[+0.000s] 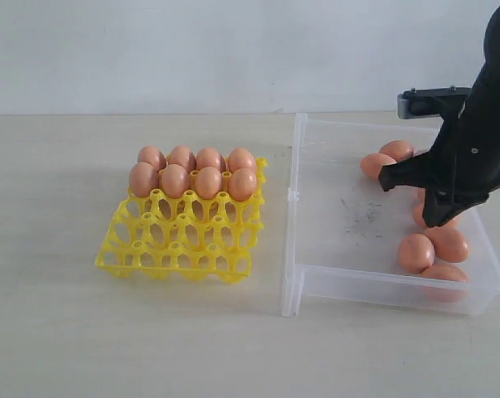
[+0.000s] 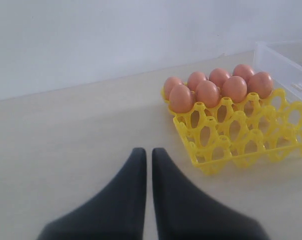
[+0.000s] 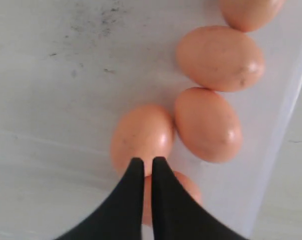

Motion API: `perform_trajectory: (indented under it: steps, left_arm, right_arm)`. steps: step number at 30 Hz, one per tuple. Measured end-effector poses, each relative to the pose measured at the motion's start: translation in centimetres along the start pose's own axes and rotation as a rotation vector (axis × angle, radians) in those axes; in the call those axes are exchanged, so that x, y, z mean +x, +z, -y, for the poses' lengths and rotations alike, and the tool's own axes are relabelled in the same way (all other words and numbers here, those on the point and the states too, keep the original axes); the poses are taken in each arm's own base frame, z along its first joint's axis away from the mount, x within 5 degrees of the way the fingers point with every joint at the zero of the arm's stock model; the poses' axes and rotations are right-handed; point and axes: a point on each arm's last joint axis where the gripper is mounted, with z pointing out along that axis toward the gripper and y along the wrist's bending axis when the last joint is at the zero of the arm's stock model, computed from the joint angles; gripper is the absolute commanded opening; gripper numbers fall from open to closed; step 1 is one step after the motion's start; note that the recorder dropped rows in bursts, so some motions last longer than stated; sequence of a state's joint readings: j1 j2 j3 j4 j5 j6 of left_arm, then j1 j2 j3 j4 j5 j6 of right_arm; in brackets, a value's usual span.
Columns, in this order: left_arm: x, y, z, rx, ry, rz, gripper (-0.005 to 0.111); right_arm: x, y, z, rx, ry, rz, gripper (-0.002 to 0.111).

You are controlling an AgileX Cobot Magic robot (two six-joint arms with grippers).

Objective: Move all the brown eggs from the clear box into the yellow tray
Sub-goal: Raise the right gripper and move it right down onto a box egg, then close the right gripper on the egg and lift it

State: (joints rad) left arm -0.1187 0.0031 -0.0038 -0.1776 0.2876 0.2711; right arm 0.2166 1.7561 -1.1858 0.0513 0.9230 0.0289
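The right gripper (image 3: 143,161) has its jaws together with nothing between them, tips directly above a cluster of brown eggs (image 3: 207,125) lying along the right wall of the clear box (image 1: 332,278). The left gripper (image 2: 146,151) also has its jaws together, over the table (image 2: 65,150) beside the yellow tray (image 1: 183,240), whose two far rows hold eight eggs.
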Motion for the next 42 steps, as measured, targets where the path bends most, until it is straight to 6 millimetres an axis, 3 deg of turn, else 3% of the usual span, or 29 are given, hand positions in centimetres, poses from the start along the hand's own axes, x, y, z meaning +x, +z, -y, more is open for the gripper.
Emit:
perform_trajectory:
  steps: [3,7,9,17,39,40,42]
  left_arm:
    - [0.0,0.0,0.0,0.0,0.0,0.0,0.004]
    - [0.0,0.0,0.0,0.0,0.0,0.0,0.004]
    - [0.0,0.0,0.0,0.0,0.0,0.0,0.004]
    - [0.0,0.0,0.0,0.0,0.0,0.0,0.004]
    - [0.0,0.0,0.0,0.0,0.0,0.0,0.004]
    - [0.0,0.0,0.0,0.0,0.0,0.0,0.004]
    - [0.0,0.0,0.0,0.0,0.0,0.0,0.004]
  right_arm:
    - [0.0,0.2,-0.5,-0.053,0.027,-0.011,0.015]
    - [0.1,0.4,-0.6,-0.071,0.032,-0.031,0.054]
    - [0.1,0.7,-0.6,-0.072,0.042,-0.04,0.066]
    - [-0.1,2.5,-0.6,-0.064,0.122,-0.074,0.05]
    - [-0.9,7.6,-0.1,-0.033,0.114,-0.096,0.049]
    - [-0.9,7.6,-0.1,-0.033,0.113,-0.096,0.046]
    - [-0.9,7.6,-0.1,-0.032,0.109,-0.092,0.029]
